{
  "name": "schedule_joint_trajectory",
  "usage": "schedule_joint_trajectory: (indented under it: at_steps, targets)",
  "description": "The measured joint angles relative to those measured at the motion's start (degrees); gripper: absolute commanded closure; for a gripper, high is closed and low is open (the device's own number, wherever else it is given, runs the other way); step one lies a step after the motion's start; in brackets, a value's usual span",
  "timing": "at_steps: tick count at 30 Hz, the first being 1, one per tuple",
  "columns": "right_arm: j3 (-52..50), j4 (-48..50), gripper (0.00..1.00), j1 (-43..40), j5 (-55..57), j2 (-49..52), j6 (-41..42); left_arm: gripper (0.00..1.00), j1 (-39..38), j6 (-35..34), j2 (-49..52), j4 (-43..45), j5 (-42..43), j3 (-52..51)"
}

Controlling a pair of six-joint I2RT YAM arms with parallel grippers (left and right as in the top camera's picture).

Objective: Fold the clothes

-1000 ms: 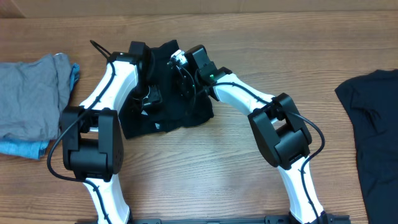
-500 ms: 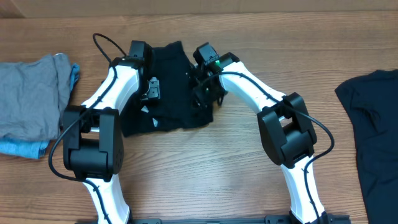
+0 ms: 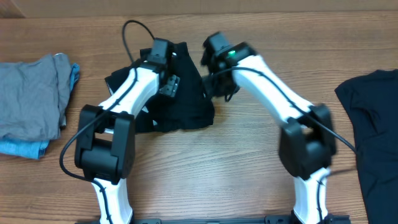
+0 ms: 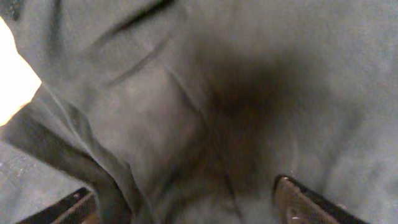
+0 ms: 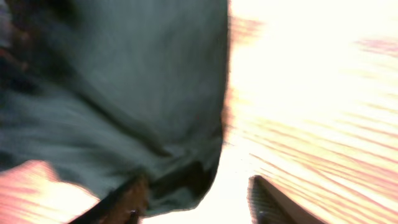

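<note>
1. Crumpled black garment (image 3: 186, 109) lies bunched at the middle of the table's far half. It sits between the two arms and is partly covered by both wrists.
2. Second black garment (image 3: 373, 124) lies spread at the right edge, cut off by the frame and well apart from the first.
3. Left gripper (image 4: 186, 208) hangs over the left part of the bunched garment. Its fingers (image 4: 305, 202) stand wide apart, dark folded cloth fills the wrist view under them, and nothing looks pinched.
4. Right gripper (image 5: 199, 199) is at the same garment's right edge with its jaws apart. The cloth hem is just beside one finger (image 5: 130, 199) and bare wood lies under the other. The view is blurred and no grip is visible.
5. Grey garment (image 3: 31, 93) lies at the far left on top of a light-blue garment (image 3: 22, 148), which peeks out below it and at its right side.
6. Wooden table (image 3: 217, 168) is under everything.
</note>
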Motion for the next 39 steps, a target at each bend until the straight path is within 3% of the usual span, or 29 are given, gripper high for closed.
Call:
schedule_joint_trajectory:
  at_steps: [3,6,11,17,25,28,31,36,39]
  targets:
    - [0.46,5.75,0.04,-2.97,-0.37,-5.51,-0.92,0.05,-0.85,-8.17,0.07,-9.57,-3.34,8.61]
    - [0.48,12.41,0.02,-4.52,-2.14,-3.76,-4.17,0.00,2.34,-20.85,-0.09,-23.89,-1.31,19.45]
    - [0.48,21.38,0.02,-6.27,-9.16,4.74,-8.04,0.00,13.35,-28.09,-0.09,-33.00,7.78,20.15]
    - [0.28,26.23,0.02,-7.65,-22.47,13.09,-13.18,0.01,25.35,-26.18,-0.07,-32.50,21.68,15.39]
    - [0.28,28.96,0.03,-7.65,-32.52,15.96,-14.38,0.01,25.16,-24.65,0.13,-22.88,25.81,0.04]
    - [0.28,30.58,0.06,-7.65,-34.23,17.57,-14.45,0.01,25.16,-24.65,0.13,-21.42,25.83,-0.90]
    - [0.28,32.61,0.18,-7.63,-38.01,18.88,-14.62,0.01,25.16,-24.65,0.13,-20.33,25.81,-1.16]
    - [0.28,34.56,0.64,-6.56,-42.03,20.98,-14.47,0.07,25.16,-24.65,0.13,-20.17,24.85,-1.29]
    - [0.28,34.60,0.83,-5.84,-42.42,21.11,-14.10,0.09,25.16,-23.10,0.13,-19.23,24.00,-1.33]
